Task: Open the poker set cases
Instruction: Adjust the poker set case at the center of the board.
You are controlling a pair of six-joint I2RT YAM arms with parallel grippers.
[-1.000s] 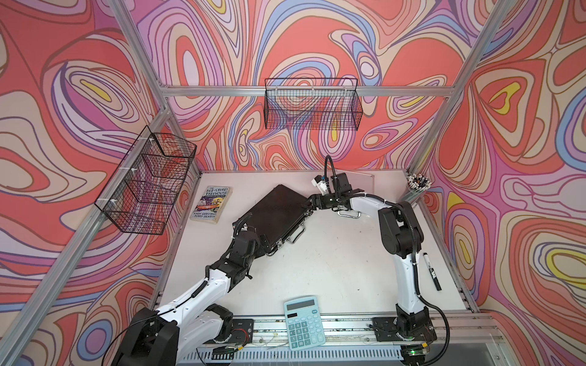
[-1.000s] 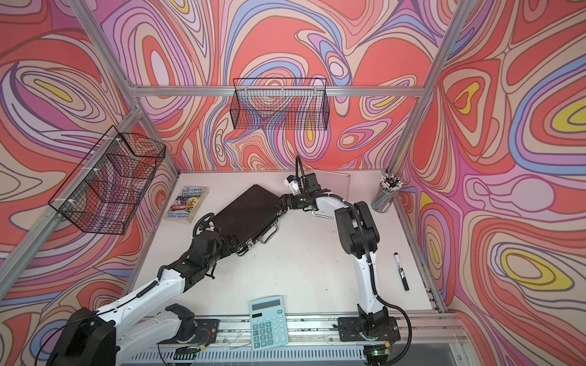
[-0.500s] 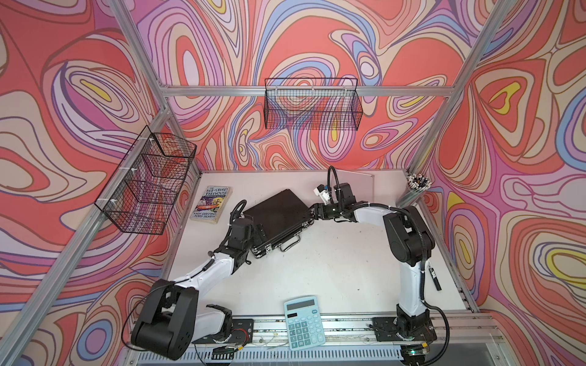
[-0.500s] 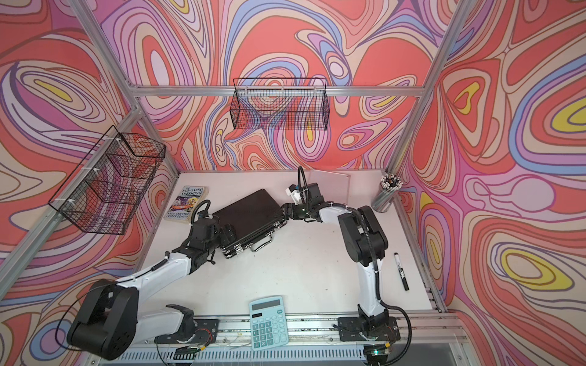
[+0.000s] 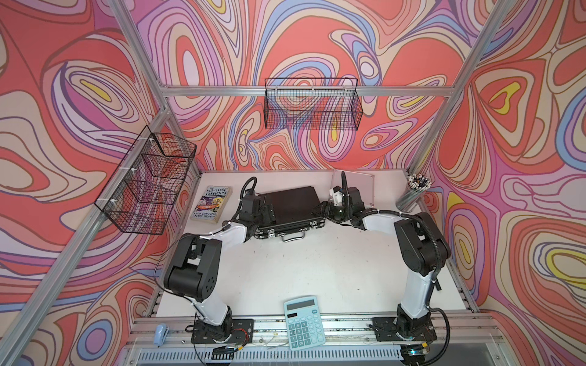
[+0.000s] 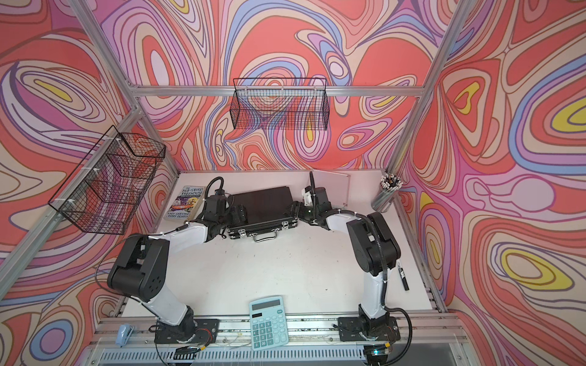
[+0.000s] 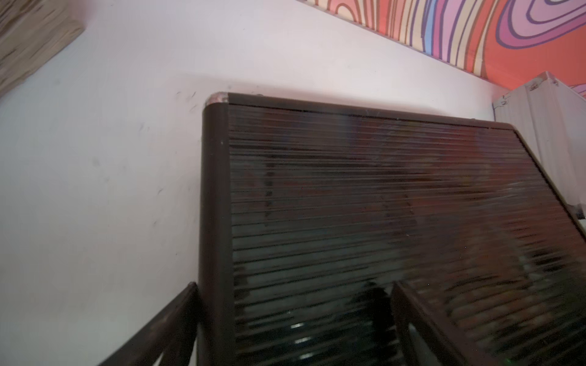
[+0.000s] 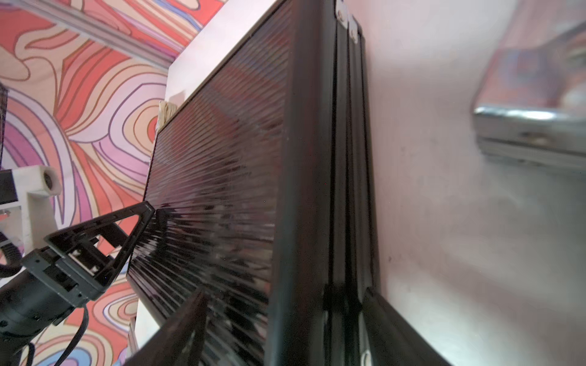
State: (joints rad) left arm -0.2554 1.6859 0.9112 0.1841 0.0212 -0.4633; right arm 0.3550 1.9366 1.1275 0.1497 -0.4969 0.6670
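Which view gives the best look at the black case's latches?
A top view: both latches sit unobstructed on the black case's front edge. Left wrist shows only the ribbed lid; right wrist, only edge seams.

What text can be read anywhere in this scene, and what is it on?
"-STOREY TREEHOUSE": on the paperback book cover; the number before it is unclear.
"ANDY GRIFFITHS", "TERRY DENTON": at the foot of that cover.
The calculator keys and the marker label: too small to read.
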